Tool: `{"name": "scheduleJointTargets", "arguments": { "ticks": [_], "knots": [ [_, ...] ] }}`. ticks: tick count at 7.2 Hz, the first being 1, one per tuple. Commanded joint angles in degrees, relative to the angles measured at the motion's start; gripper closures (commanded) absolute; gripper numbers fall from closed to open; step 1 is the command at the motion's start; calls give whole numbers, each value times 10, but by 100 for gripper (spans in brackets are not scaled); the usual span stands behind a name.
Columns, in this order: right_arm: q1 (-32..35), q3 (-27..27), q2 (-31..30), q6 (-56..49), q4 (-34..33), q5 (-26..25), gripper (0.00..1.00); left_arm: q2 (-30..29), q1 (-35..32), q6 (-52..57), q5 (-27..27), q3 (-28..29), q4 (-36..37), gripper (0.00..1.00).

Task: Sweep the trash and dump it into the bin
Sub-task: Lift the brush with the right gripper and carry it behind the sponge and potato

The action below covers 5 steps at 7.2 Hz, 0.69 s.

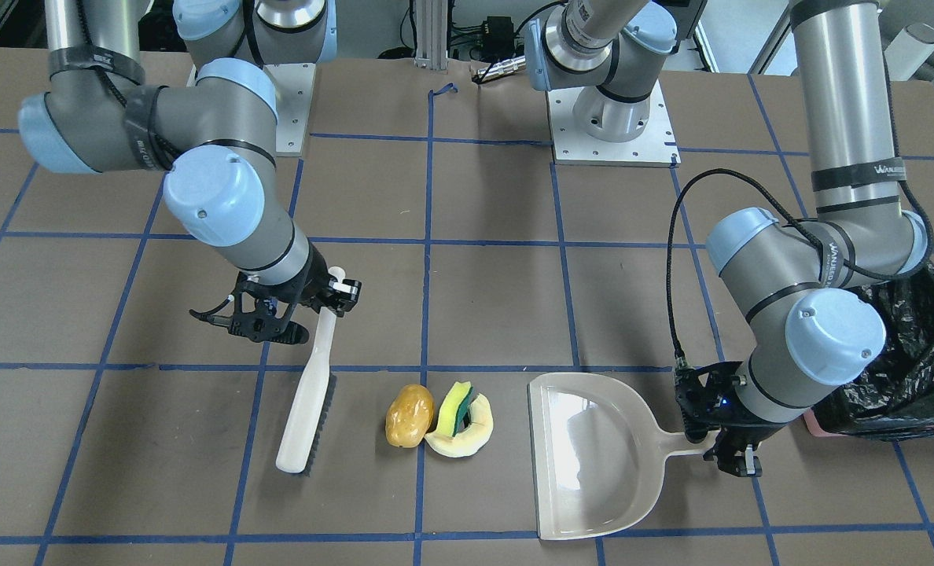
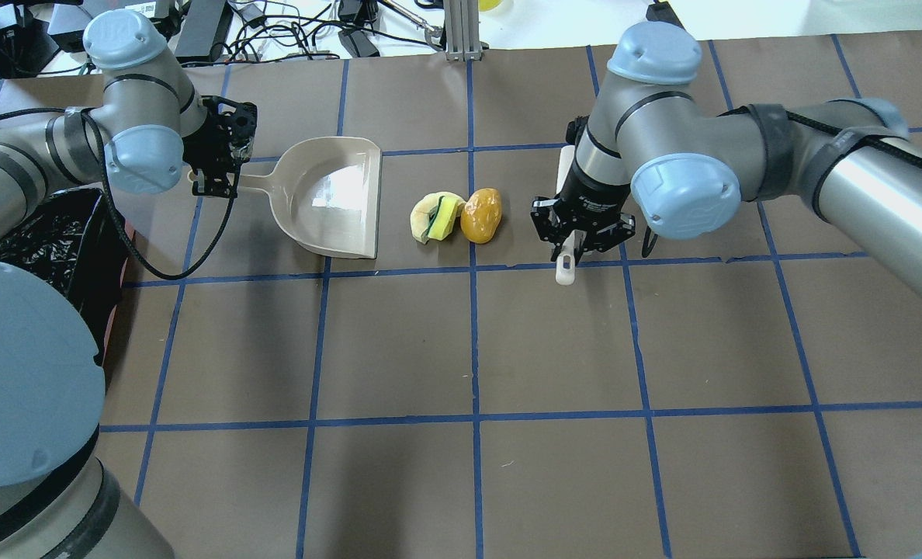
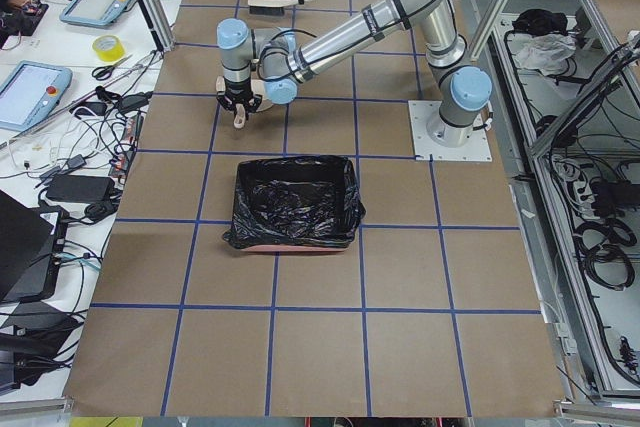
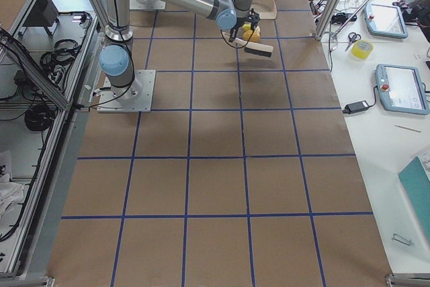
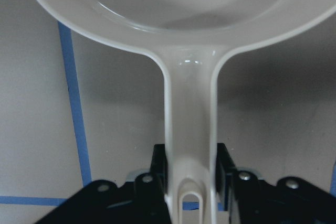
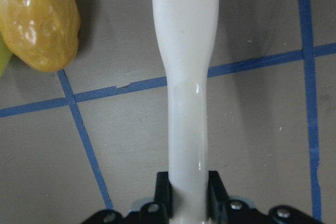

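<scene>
My right claw [image 2: 573, 247] pinches the brush [image 1: 307, 409] handle and my left claw [image 2: 213, 183] pinches the dustpan [image 2: 329, 194] handle, so the trash [image 2: 447, 217] sits clustered on the bench [image 2: 469, 349] between them, the brush's long axis crosswise to that line, the pan mouth facing it, bare bench in the gap, and the bin [image 1: 907, 369] beyond the pan.

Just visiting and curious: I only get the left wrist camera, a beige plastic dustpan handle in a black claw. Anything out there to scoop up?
Observer: In front of the dustpan lie a yellow-brown potato-like lump, a yellow-and-green sponge and a pale cream ring-shaped piece.
Visitor: What pushes them in?
Observer: The right claw grips a beige plastic brush on the lump's other side.
Visitor: And then?
Observer: A rectangular bin lined with a black plastic bag sits on the robot's left.
</scene>
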Motion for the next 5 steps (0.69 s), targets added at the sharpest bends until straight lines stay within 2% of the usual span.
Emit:
{"name": "scheduleJointTargets", "arguments": {
  "ticks": [1, 5],
  "knots": [
    [29, 1, 2, 56, 1, 2, 100, 0, -7, -1, 2, 0, 0, 100],
    [84, -1, 27, 103, -15, 3, 100, 0, -8, -2, 2, 0, 0, 100]
  ]
}}
